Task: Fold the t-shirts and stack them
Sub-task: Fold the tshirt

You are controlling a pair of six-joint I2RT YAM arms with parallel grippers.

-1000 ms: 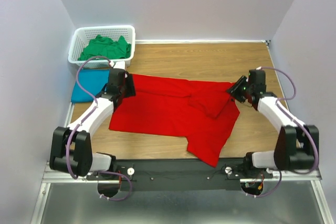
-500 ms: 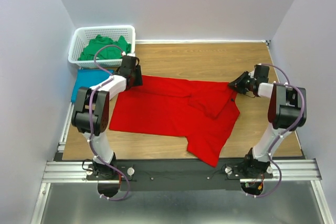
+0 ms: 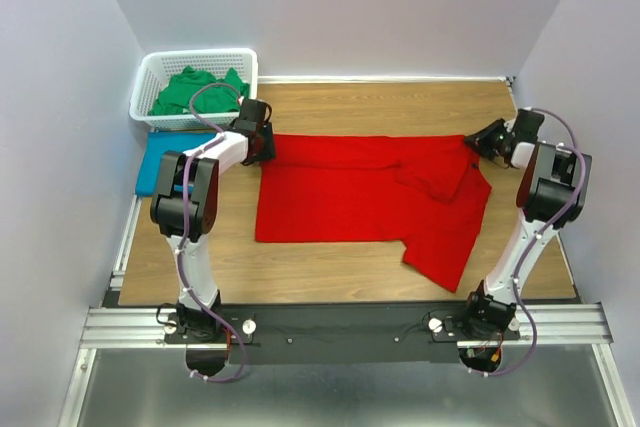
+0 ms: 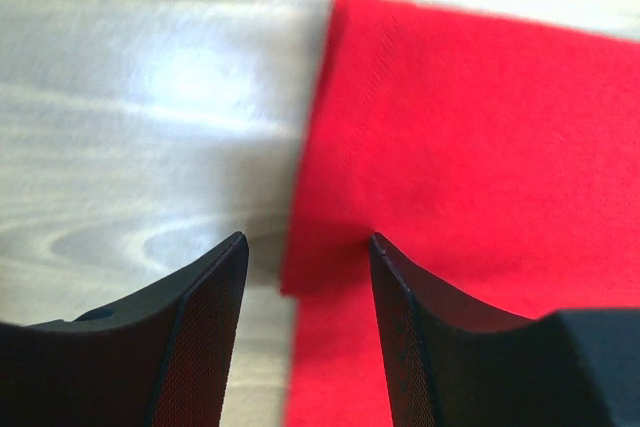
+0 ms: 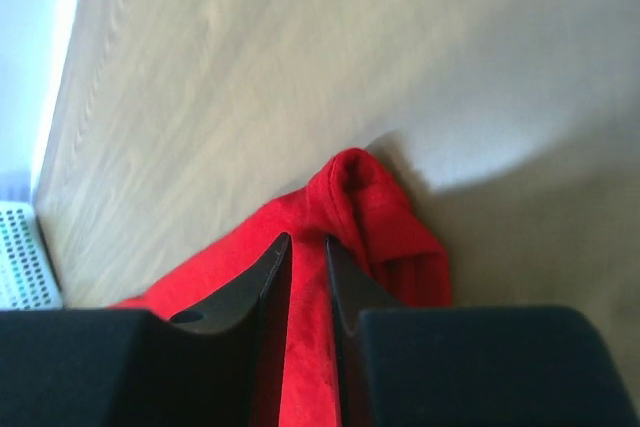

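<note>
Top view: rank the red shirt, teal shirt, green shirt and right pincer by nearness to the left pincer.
1. Red t-shirt, corner at the left pincer.
2. Teal t-shirt, just left; green t-shirt, in the basket behind: too close to call.
3. Right pincer, far right.

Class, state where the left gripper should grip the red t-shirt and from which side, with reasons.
Grip the red t-shirt at its far left corner, from the table on its left. The cloth lies flat with a free edge there, the open left gripper straddles that edge, and the right gripper pinches the opposite far corner.
</note>
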